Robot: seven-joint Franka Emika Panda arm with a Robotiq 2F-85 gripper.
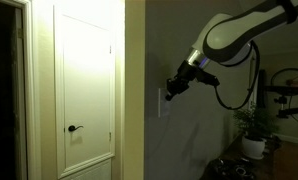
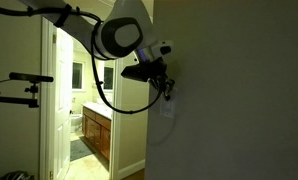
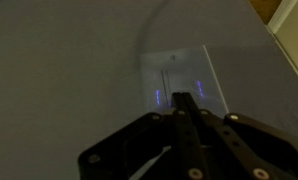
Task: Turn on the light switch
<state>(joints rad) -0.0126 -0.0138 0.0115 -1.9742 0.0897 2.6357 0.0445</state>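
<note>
The light switch (image 3: 181, 78) is a pale upright wall plate on the grey wall; it also shows in both exterior views (image 1: 160, 101) (image 2: 167, 108). My gripper (image 3: 182, 98) is shut, its two dark fingers pressed together, with the tips right at the upper middle of the plate. In an exterior view the gripper (image 1: 170, 93) points at the plate. In an exterior view the gripper (image 2: 168, 92) sits just above the plate's visible part. Whether the tips touch the switch cannot be told.
A white door (image 1: 86, 85) with a dark lever handle (image 1: 74, 128) stands beside the wall. A potted plant (image 1: 253, 128) is on a table. A lit bathroom with a vanity (image 2: 96, 132) lies beyond a doorway. A tripod arm (image 2: 24, 77) stands nearby.
</note>
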